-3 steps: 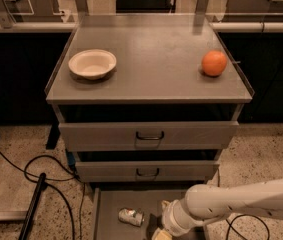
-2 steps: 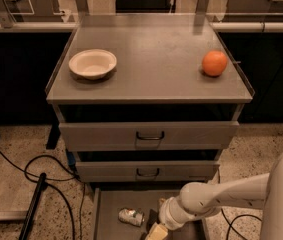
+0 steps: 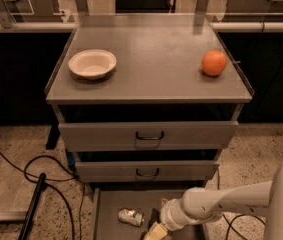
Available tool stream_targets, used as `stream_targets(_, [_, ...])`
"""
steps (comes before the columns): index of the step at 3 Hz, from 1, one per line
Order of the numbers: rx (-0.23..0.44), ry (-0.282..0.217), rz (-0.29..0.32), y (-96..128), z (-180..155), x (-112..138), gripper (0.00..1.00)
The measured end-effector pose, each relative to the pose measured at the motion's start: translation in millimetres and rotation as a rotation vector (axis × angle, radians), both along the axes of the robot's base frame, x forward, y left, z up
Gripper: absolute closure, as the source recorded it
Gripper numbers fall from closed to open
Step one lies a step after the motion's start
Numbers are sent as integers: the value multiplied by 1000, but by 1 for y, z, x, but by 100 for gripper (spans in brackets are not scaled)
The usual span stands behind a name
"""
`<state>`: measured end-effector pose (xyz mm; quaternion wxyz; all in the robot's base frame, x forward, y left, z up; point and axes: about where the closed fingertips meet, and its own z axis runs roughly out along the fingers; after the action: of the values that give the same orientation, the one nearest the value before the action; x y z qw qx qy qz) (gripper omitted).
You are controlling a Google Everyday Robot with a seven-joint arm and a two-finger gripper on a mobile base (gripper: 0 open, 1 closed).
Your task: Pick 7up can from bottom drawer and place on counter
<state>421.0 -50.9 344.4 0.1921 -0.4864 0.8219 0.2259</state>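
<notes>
Camera view: the gripper [image 3: 153, 231], fully open, is held beside the can [image 3: 131, 216] in the drawer [image 3: 112, 204]. Light and thin-walled, the can is best gripped across its middle.

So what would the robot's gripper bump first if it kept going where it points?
Probably the bottom drawer floor. The gripper, low in the drawer, points down and left, just right of the 7up can, and looks set to pass beside it, though depth is unclear.
</notes>
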Motion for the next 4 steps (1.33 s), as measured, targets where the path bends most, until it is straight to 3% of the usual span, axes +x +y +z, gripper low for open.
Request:
stream_targets(1, [70, -35, -78, -7, -33, 18, 0])
stream_targets(2, [72, -34, -81, -6, -35, 19, 0])
stream_targets(4, [61, -22, -44, 20, -68, 28, 0])
